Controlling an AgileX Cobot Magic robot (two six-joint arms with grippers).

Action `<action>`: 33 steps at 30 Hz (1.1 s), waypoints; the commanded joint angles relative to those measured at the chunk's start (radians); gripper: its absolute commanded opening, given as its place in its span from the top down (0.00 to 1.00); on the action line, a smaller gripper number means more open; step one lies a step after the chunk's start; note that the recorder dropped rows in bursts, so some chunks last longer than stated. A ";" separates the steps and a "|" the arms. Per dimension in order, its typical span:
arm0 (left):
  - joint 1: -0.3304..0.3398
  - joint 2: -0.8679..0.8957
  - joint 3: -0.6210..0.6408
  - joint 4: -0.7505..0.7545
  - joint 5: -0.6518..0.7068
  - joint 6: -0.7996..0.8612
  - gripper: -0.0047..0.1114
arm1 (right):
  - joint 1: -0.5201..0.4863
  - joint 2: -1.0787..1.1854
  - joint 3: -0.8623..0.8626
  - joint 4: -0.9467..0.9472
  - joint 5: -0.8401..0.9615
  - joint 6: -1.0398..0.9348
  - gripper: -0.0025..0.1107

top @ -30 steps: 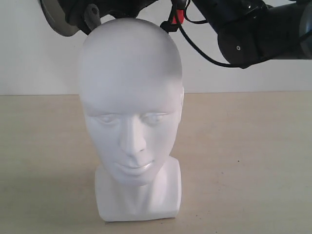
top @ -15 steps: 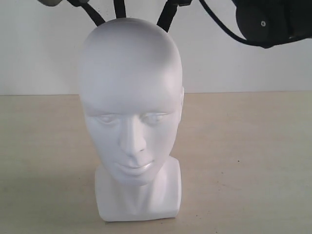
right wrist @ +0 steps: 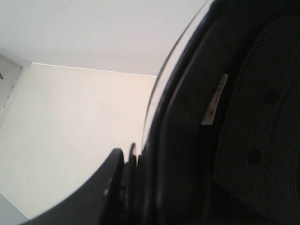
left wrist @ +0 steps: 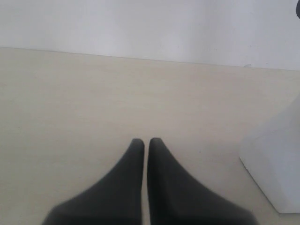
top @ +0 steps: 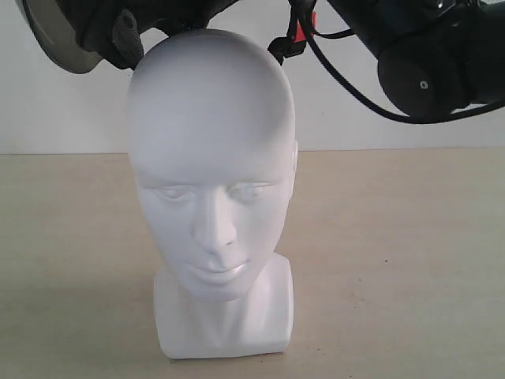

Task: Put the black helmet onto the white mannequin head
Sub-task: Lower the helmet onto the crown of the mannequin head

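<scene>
Pale beige tabletop fills the foreground and carries nothing but the white mannequin head, which stands upright on its block base with the face turned toward the onlooker. Its long axis runs vertically, from base to crown.

Out of the exterior view, with that base off to its right, the left gripper faces bare table. Its jaws are drawn together with only a thin slit between them, and they hold nothing.

Above the crown hangs the black helmet, mostly cut off by the upper edge of the exterior view.
- Its smoky visor shows at upper left.
- Its chin strap, with a red-marked buckle, dangles at the right side of the crown.
- The open underside therefore straddles the top of the head, but sits off-centre toward the left.
- Contact between padding and crown cannot be confirmed.

The right gripper is clamped on the helmet rim, with one finger lying along the outer edge and the mesh liner beside it. The right arm reaches in from the upper right and is the only arm placed to act. Behind everything stands a plain white wall.

Judgement: the head lies directly below the carried helmet. The coming move calls for a small shift to the right, then a descent along the vertical axis of the head.
</scene>
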 commanded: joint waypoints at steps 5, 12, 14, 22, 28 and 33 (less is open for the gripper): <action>0.003 -0.004 0.004 0.002 -0.005 0.004 0.92 | 0.004 -0.078 -0.015 -0.020 -0.103 -0.007 0.98; 0.003 -0.004 0.004 0.002 -0.005 0.004 0.92 | 0.008 -0.091 -0.002 -0.022 -0.083 0.003 0.98; 0.003 -0.004 0.004 0.002 -0.005 0.004 0.92 | 0.014 -0.091 0.027 -0.006 -0.086 0.003 0.98; 0.003 -0.004 0.004 0.002 -0.005 0.004 0.92 | 0.014 -0.102 0.180 0.083 -0.137 0.001 0.98; 0.003 -0.004 0.004 0.002 -0.005 0.004 0.92 | 0.014 -0.145 0.252 0.102 -0.137 0.001 0.98; 0.003 -0.004 0.004 0.002 -0.005 0.004 0.92 | 0.014 -0.202 0.289 0.094 -0.137 0.001 0.98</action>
